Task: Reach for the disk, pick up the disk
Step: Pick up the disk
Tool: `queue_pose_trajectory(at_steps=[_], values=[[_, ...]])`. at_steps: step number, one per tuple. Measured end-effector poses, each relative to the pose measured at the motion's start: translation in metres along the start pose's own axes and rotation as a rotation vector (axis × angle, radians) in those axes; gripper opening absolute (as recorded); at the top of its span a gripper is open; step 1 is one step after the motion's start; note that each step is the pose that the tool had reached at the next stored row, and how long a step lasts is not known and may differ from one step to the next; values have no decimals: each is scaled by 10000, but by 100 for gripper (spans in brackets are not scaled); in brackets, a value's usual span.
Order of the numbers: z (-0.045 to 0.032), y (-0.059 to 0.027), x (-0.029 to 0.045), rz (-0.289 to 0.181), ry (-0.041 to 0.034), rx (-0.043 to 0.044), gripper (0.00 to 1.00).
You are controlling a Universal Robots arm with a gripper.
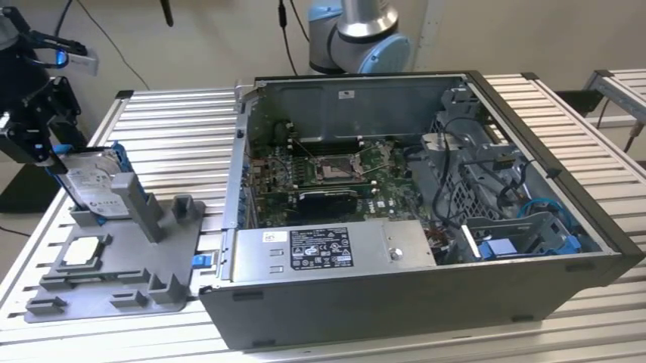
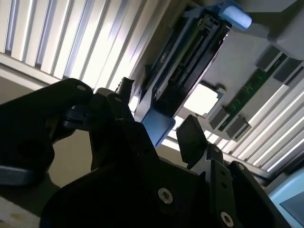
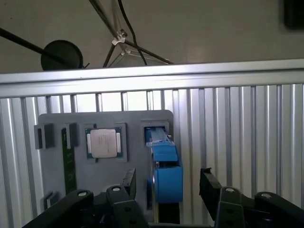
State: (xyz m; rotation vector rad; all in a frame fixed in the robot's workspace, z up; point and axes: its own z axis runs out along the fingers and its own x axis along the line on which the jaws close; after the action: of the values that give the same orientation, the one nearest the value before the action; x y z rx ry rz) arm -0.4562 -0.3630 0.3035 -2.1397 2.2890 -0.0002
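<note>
The disk (image 1: 93,184) stands on edge in a slot of the grey fixture plate (image 1: 131,261) at the exterior view's left. It is silver-grey with a white label and a blue bracket. My gripper (image 1: 45,155) hangs right at its upper outer end. In both wrist views the blue bracket end of the disk (image 3: 168,183) (image 2: 157,126) sits between my two black fingers. My gripper (image 3: 168,186) (image 2: 159,118) is open, with a gap between the bracket and one finger (image 3: 209,184) and a smaller gap on the other side.
An open computer case (image 1: 424,227) fills the middle and right of the slatted metal table (image 1: 181,128). A small silver square chip (image 3: 103,142) and a green memory stick (image 3: 69,159) sit in the fixture plate beside the disk. The arm's base (image 1: 358,38) stands behind the case.
</note>
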Motion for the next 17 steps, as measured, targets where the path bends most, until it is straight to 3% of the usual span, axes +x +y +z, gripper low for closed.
queue_pose_trajectory(at_steps=[10,17], values=[[178,4,28,-21,0,0,100],[277,4,39,-383,-2,-3,100]])
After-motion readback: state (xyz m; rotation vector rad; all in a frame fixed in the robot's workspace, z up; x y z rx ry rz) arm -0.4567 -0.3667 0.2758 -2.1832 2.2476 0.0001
